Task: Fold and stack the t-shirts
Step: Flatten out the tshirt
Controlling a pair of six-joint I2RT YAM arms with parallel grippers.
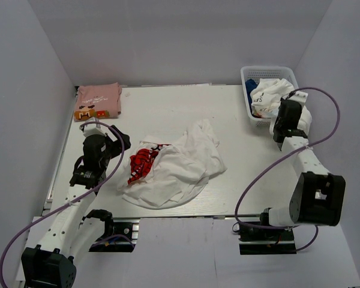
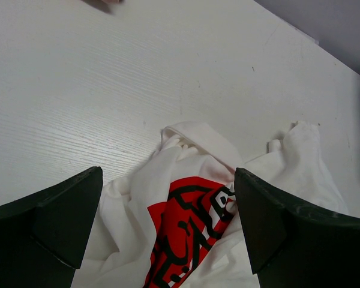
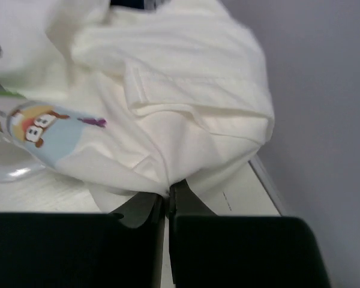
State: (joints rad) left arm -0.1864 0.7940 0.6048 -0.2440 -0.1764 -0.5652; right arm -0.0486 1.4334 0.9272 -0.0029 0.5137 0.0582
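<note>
Now the left gripper (image 2: 168, 177) gapes over the crumpled white shirt (image 1: 180, 171) mid-bench. Best pinch a hem, not the bunch. The right gripper (image 3: 167, 201) nips the cream shirt (image 3: 186, 108), far-right corner.

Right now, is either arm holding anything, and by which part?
The right gripper is shut on the cream shirt in the basket, pinching a fold at its near edge. The left gripper hangs open over the white t-shirt, holding nothing.
</note>
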